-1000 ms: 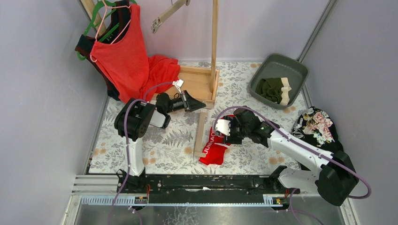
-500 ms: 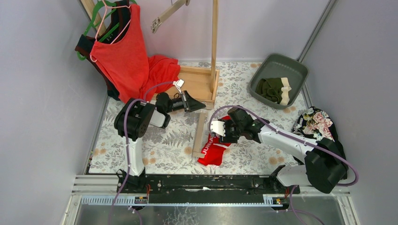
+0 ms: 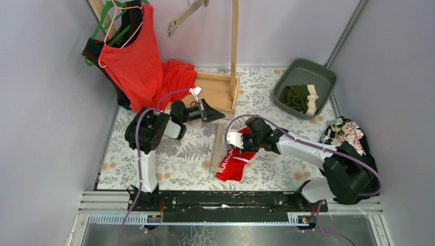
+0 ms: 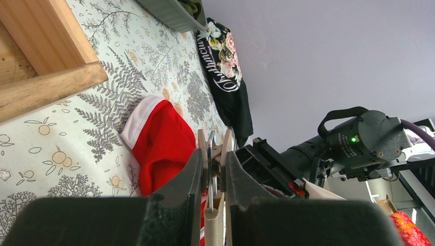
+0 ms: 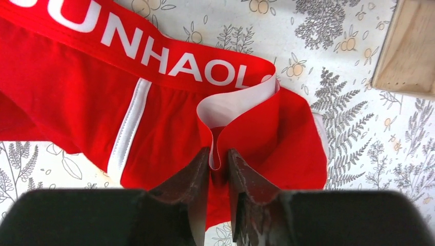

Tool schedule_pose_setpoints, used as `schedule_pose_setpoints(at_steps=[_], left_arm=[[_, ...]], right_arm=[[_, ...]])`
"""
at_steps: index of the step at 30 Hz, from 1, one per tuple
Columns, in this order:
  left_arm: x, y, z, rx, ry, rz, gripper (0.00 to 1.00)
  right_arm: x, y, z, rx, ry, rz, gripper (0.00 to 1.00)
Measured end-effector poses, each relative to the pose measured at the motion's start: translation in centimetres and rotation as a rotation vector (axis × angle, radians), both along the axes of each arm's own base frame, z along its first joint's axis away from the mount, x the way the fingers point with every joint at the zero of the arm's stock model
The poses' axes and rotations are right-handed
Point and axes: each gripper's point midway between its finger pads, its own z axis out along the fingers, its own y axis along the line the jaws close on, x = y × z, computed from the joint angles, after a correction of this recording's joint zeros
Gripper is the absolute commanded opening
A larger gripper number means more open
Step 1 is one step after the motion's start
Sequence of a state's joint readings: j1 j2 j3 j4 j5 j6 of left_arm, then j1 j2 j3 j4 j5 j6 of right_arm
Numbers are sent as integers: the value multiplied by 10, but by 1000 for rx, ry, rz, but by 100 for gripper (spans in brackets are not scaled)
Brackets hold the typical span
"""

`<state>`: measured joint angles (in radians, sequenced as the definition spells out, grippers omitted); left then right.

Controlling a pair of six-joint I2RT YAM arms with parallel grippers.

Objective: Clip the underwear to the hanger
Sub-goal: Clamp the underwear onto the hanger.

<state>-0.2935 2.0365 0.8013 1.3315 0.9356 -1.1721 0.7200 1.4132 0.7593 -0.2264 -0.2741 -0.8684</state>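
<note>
The red underwear (image 3: 235,164) lies crumpled on the floral table, its lettered waistband (image 5: 154,56) facing up. My right gripper (image 3: 238,140) (image 5: 219,156) is closing on a raised fold of that waistband's edge. The wooden hanger (image 3: 217,148) is held up above the table, just left of the red underwear. My left gripper (image 3: 213,114) (image 4: 213,154) is shut on the hanger's wooden spring clip (image 4: 221,150) at its far end, with the red underwear (image 4: 161,143) just beyond. The olive green underwear (image 3: 298,97) sits in the grey bin.
A grey bin (image 3: 328,77) stands at the back right. A black floral cloth (image 3: 346,136) lies by the right wall. A wooden stand (image 3: 215,89) with an upright pole (image 3: 234,46) is at the back centre, and a red tank top (image 3: 131,61) hangs at the back left.
My right gripper has moved down to the red underwear and its jaws are closing on a fold of the waistband. The left arm has not moved.
</note>
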Motion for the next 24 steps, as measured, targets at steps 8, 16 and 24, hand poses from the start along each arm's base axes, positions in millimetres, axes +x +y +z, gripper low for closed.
schedule_pose_setpoints(at_steps=[8,16,24], left_arm=[[-1,0,-1,1,-2,-6,0],[-10,-1,8,-21,-51,-55,0],[-17,0,14,-34,-96,-84,0]], right_arm=[[23,10,29,73,-41,-51,4],[70,39,82,200,-63,-87,0],[95,32,64,106,-63,-160,0]])
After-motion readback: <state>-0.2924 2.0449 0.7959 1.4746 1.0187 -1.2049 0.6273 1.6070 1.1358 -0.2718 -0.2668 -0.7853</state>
